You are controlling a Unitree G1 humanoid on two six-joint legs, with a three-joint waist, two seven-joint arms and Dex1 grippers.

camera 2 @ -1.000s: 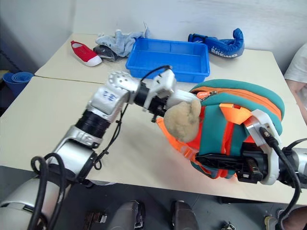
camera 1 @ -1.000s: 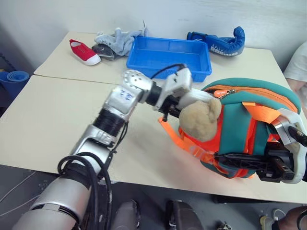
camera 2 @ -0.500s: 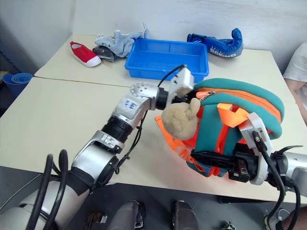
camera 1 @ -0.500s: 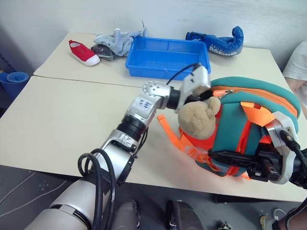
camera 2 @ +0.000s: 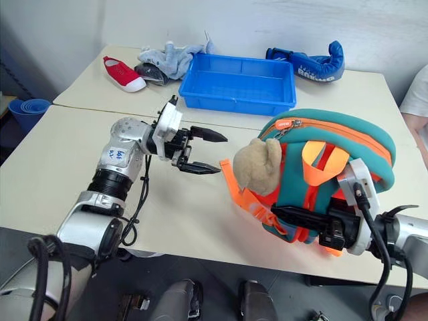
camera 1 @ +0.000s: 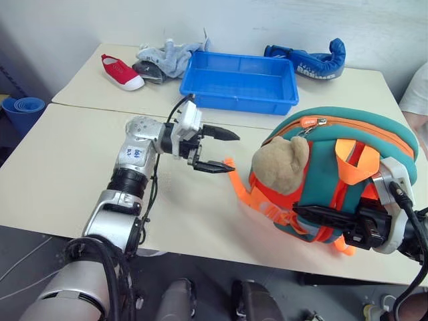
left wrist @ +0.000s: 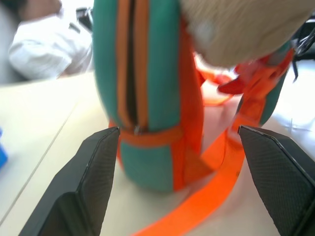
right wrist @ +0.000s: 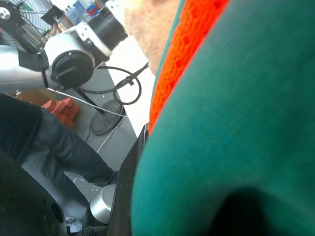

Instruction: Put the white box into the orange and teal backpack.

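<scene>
The orange and teal backpack [camera 1: 334,167] stands on the right side of the table, its tan bear head [camera 1: 281,164] facing left. Along its top the zip [left wrist: 132,73] shows a dark slit. My left gripper [camera 1: 231,151] hangs open just left of the backpack, pointing at it, with nothing between its fingers. An orange strap [camera 1: 241,190] lies on the table below it. My right gripper [camera 1: 314,217] is shut on the backpack's lower front edge. The white box is out of view.
A blue tray [camera 1: 241,80] sits behind the backpack. Along the table's far side lie a red shoe [camera 1: 122,71], a grey-blue cloth bundle [camera 1: 164,57] and a blue boxing glove [camera 1: 311,60]. A person's white sleeve [camera 1: 418,100] shows at the right edge.
My left gripper has drawn back leftward from the backpack's top and opened. The right gripper has kept its hold on the backpack.
</scene>
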